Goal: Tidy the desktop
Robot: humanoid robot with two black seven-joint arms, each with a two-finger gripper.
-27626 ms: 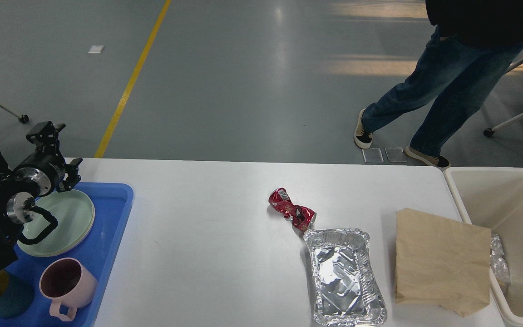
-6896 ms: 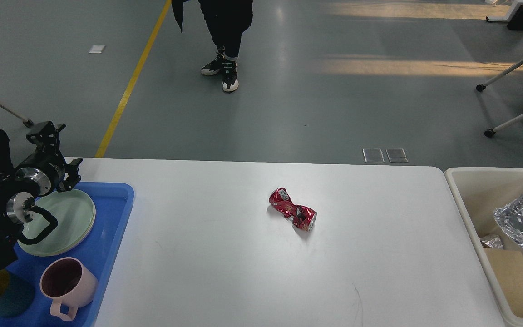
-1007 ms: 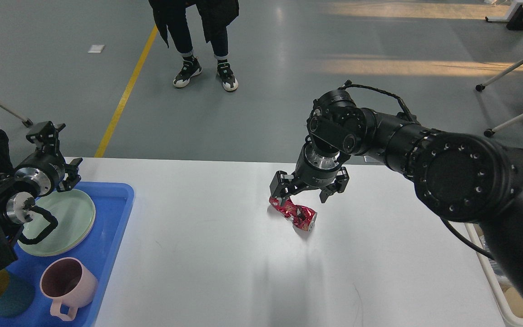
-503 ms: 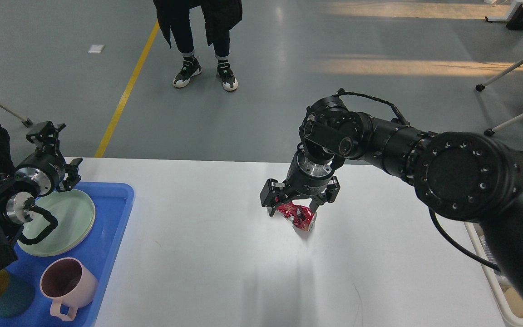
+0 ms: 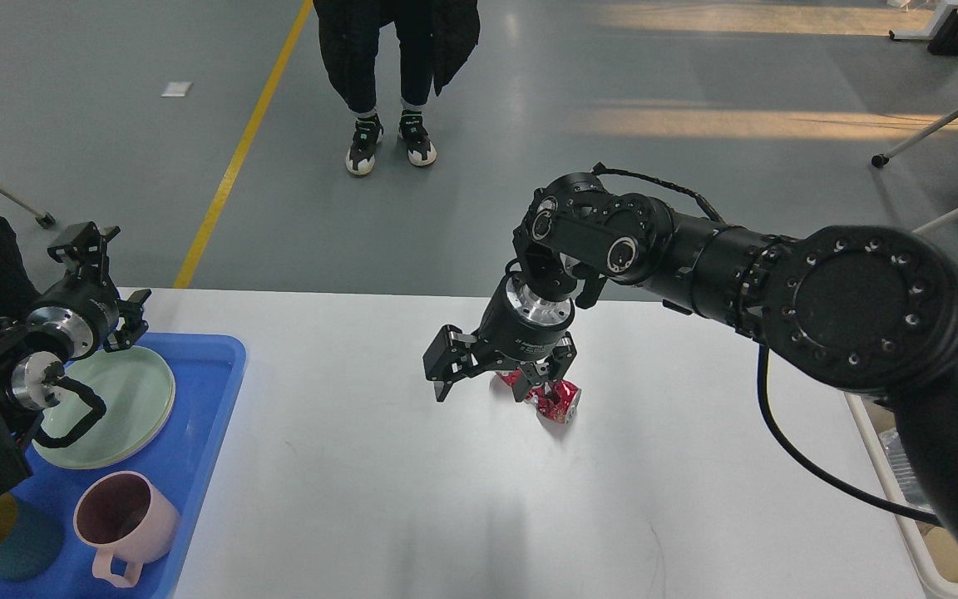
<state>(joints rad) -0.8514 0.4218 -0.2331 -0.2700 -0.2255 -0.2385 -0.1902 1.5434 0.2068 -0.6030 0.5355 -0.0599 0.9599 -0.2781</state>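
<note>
Head view: the large white rectangular table (image 5: 379, 466) filled the lower frame, its far edge meeting the grey floor. A crushed red metal drink can (image 5: 552, 397) lay near the table's middle, somewhat toward the far edge. The right gripper (image 5: 483, 378) hung well above the table, its jaws spread wide and holding nothing; one finger stood at the can's left end, the other well to the left over bare surface, so the can appeared to lie off-centre rather than between them. The left gripper (image 5: 90, 249) was raised above the far left corner, over a blue plastic tray (image 5: 204, 416) carrying a pale green round plate (image 5: 125, 403) and a pink ceramic mug (image 5: 121, 520); its jaws were parted wide. Judged from this, the step in hand was grasping the can. A good grasp would probably need the jaws shifted right to straddle the can's narrow crumpled waist before closing, since a glancing close could flick it away.
</note>
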